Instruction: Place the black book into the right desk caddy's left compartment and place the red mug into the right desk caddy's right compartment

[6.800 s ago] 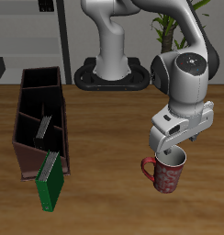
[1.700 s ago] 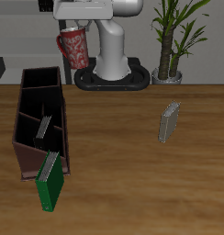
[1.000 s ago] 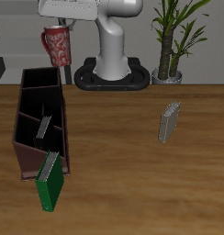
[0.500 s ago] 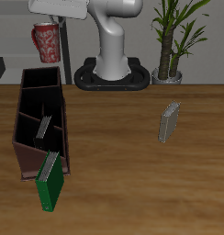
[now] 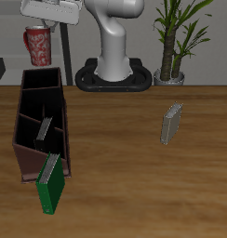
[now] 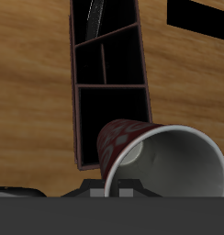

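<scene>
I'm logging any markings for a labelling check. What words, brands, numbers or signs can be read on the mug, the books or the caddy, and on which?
None: no readable text in either view.
The red mug shows only a pale speckled pattern.
The green book, the light grey book and the right desk caddy are plain.

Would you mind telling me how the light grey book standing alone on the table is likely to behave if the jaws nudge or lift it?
The light grey book stands upright on a narrow edge with nothing leaning against it, so a sideways nudge would probably tip it flat. It looks thin and rigid, so it would likely lift without flopping. Being slim, it seems light for its height, though its cover may be slippery.
</scene>
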Robot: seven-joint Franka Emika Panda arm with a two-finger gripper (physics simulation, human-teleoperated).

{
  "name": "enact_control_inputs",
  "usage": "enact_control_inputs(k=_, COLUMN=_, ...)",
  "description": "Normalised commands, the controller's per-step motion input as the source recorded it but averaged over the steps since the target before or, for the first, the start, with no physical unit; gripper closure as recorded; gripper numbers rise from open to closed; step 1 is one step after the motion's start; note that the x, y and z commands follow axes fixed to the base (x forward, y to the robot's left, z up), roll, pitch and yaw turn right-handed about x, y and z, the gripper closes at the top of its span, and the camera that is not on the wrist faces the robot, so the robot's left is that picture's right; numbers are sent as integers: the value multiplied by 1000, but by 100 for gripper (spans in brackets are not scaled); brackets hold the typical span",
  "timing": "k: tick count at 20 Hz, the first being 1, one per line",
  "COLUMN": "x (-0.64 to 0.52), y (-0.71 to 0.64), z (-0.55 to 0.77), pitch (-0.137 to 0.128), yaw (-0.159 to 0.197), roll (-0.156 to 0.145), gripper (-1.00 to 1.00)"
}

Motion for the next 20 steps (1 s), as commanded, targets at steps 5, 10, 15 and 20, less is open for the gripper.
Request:
enact_control_inputs(k=5, x=33, y=-109, z=48, pitch=7, yaw=-32, roll=-6, gripper=100)
enact_control_inputs(k=10, x=173, y=149, z=61, pitch=6, yaw=-7, roll=27, gripper=100)
enact_control_inputs(k=15, x=312, y=50, z=-14, pitch=19, yaw=-26, roll=9, gripper=100)
enact_control_inputs(k=20, x=168, y=54, z=-54, pitch=29, yaw=-41, roll=53, gripper=100)
